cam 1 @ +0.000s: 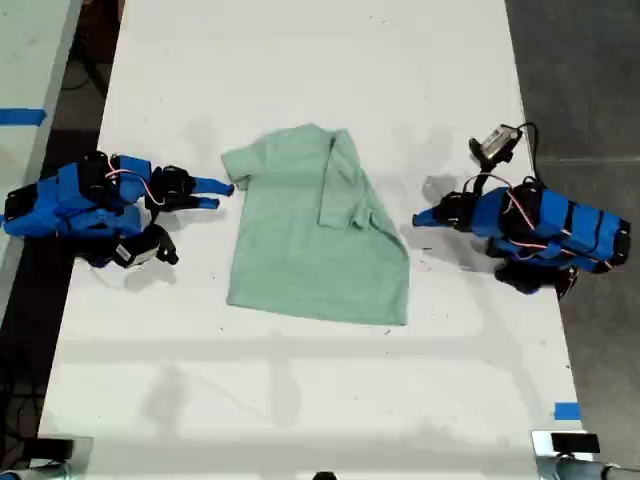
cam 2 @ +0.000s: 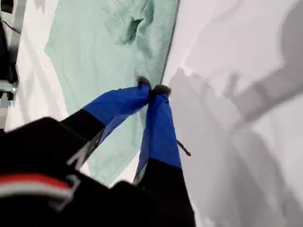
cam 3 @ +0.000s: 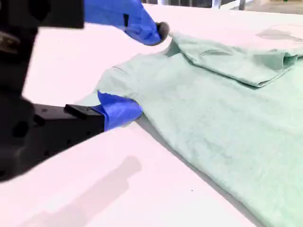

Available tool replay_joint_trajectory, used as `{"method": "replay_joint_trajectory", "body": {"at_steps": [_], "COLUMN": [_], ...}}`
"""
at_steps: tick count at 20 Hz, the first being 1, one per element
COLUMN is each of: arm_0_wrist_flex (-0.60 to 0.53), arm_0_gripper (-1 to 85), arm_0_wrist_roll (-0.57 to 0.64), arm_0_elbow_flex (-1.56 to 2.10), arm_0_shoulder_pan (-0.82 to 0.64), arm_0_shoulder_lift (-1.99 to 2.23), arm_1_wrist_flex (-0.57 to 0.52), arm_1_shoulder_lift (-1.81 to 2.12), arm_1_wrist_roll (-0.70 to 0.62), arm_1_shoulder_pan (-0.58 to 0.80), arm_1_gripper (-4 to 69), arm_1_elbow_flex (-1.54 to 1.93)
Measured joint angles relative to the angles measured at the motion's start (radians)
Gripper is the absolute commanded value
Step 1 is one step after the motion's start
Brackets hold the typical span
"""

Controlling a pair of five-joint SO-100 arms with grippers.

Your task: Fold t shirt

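— Table (cam 1: 300,60) from the exterior view's left: what comes first?

— My second gripper (cam 1: 214,192), on the blue arm at that side. Its fingers are spread apart and clasp nothing. In the second wrist view one blue finger (cam 3: 118,109) appears lower, near the edge of the sleeve (cam 3: 118,80). The other finger (cam 3: 137,21) sits above the cloth, near the collar.

— Is the low finger under the cloth or only beside it?

— Neither, it hovers above the table, as far as I can tell.

— And the middle?

— The shirt (cam 1: 310,260) lies flat on the white table, between the two arms. Its sleeve toward the exterior view's left (cam 1: 238,160) points out at my second gripper. The side toward the exterior view's right is turned inward, so a flap (cam 1: 345,185) rests on top of the body.

— Then the exterior view's right?

— My first gripper (cam 1: 420,218), on the other blue arm. Its fingers are pressed together tip to tip, with nothing seen between them. The first wrist view shows those closed tips (cam 2: 151,90) right at the long edge of the shirt (cam 2: 104,47). In the exterior view the gripper sits just beside that edge.
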Motion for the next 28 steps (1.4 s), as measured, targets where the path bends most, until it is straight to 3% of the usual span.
{"method": "replay_joint_trajectory", "body": {"at_steps": [2,4,7,9,11,13,15,19,25,27,28], "arm_0_wrist_flex": [-0.043,-0.144,-0.152,-0.101,-0.095,-0.095,-0.103,-0.133,-0.192,-0.184,-0.181], "arm_0_gripper": [-0.1,-0.1,-0.3,-0.3,0.2,15.7,20.6,20.8,20.0,15.4,7.6], "arm_0_wrist_roll": [0.051,0.199,0.210,0.224,0.316,0.437,0.541,0.686,0.729,0.729,0.729], "arm_0_elbow_flex": [-0.002,-0.008,-0.046,-0.127,-0.310,-0.534,-0.710,-0.854,-0.986,-1.054,-1.074], "arm_0_shoulder_pan": [0.023,0.091,0.083,-0.005,-0.112,-0.206,-0.296,-0.460,-0.543,-0.557,-0.557], "arm_0_shoulder_lift": [0.000,0.002,0.002,-0.063,-0.341,-0.721,-1.072,-1.411,-1.707,-1.815,-1.842], "arm_1_wrist_flex": [0.000,0.000,0.000,0.000,0.000,0.000,0.000,0.000,0.000,0.000,0.000], "arm_1_shoulder_lift": [0.000,0.000,0.000,0.000,0.000,0.000,0.000,0.000,0.000,0.000,0.000], "arm_1_wrist_roll": [0.000,0.000,0.000,0.000,0.000,0.000,0.000,0.000,0.000,0.000,0.000], "arm_1_shoulder_pan": [0.000,0.000,0.000,0.000,0.006,0.006,0.006,0.006,0.006,0.006,0.006], "arm_1_gripper": [2.2,2.2,2.2,2.2,2.2,2.2,2.2,2.2,2.2,2.2,2.2], "arm_1_elbow_flex": [0.000,0.000,0.000,0.000,0.000,0.000,0.000,0.000,0.000,0.000,0.000]}}
